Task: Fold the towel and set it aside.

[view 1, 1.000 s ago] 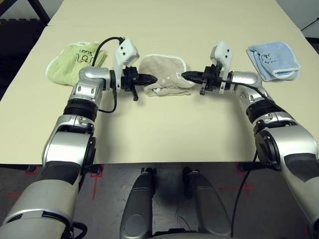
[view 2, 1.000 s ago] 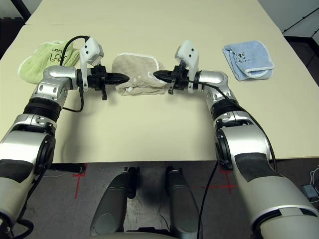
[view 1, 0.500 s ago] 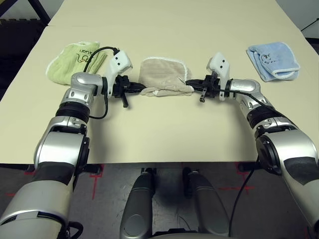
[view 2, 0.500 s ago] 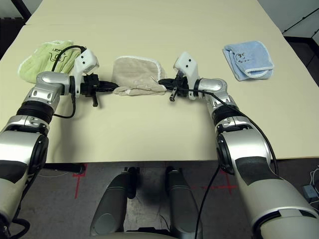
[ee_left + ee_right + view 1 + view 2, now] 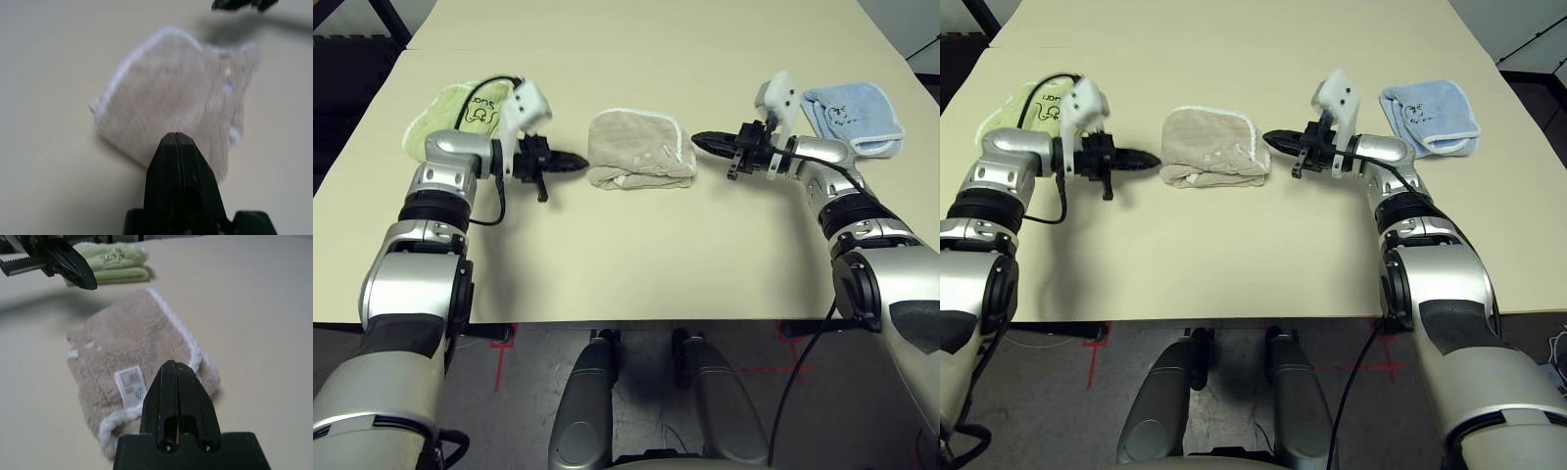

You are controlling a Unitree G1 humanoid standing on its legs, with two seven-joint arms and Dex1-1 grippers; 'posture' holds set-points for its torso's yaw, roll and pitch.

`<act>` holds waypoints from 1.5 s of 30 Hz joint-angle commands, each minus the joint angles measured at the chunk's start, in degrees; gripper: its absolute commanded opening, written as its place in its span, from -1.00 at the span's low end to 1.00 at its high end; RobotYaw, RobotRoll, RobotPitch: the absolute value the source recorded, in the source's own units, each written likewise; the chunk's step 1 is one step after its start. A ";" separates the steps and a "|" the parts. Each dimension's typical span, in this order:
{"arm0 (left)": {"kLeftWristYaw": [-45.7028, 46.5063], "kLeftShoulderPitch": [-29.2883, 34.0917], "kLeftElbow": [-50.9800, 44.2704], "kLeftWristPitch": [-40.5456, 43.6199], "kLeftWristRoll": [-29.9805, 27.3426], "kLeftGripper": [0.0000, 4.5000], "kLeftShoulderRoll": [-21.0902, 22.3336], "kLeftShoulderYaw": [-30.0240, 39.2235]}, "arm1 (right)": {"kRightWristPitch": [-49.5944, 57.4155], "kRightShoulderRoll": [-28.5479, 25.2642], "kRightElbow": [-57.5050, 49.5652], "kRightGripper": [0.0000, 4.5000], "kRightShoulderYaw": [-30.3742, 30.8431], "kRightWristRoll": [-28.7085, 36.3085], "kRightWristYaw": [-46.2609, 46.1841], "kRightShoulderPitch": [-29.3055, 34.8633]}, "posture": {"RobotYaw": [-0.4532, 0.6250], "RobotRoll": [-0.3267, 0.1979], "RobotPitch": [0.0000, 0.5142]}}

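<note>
The beige towel (image 5: 638, 149) with white edge trim lies folded into a small bundle at the middle of the table, a white label (image 5: 131, 385) showing on its top layer. My left gripper (image 5: 579, 163) hovers just to its left, shut and empty, its tip pointing at the towel. On the other side my right gripper (image 5: 697, 141) is shut and empty too, a short gap from the towel's right edge. In the right wrist view the left gripper (image 5: 88, 281) shows beyond the towel (image 5: 137, 367).
A folded light green towel (image 5: 460, 116) lies at the left behind my left arm. A folded light blue towel (image 5: 852, 116) lies at the right beyond my right wrist. The tan table (image 5: 636, 255) stretches bare in front and far behind.
Both grippers have let go of the beige towel and drawn outward, left to the left, right to the right. The towel has settled flat on the table.
</note>
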 commanded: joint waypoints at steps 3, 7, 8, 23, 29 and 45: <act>10.12 -1.07 1.42 -1.09 0.72 -0.98 -3.23 1.46 | 0.24 2.37 -0.05 -1.00 1.18 -1.75 -6.85 -1.27 | -0.05 0.25 -0.14; 16.95 -0.94 3.05 -2.76 1.77 -0.98 -6.62 1.25 | 0.90 4.99 0.75 -1.00 2.14 -3.51 -12.94 -1.91 | -0.05 0.25 -0.11; 18.11 -1.02 3.56 -2.72 1.94 -0.98 -7.56 1.12 | 1.06 5.65 1.02 -1.00 2.48 -4.10 -14.49 -2.07 | -0.05 0.25 -0.10; 25.66 -0.60 6.92 -4.69 4.98 -0.98 -10.60 -0.24 | 3.90 9.30 2.79 -1.00 4.12 -8.91 -27.15 -3.21 | -0.09 0.25 0.22; 27.97 0.83 8.29 -4.87 6.84 -0.98 -11.50 -1.24 | 5.53 11.65 3.88 -1.00 6.75 -12.08 -31.97 -2.53 | -0.08 0.25 0.32; 29.36 5.34 8.97 -4.31 10.58 -0.98 -8.96 -3.53 | 7.20 8.66 4.59 -1.00 8.40 -15.15 -34.99 -0.02 | -0.08 0.25 0.32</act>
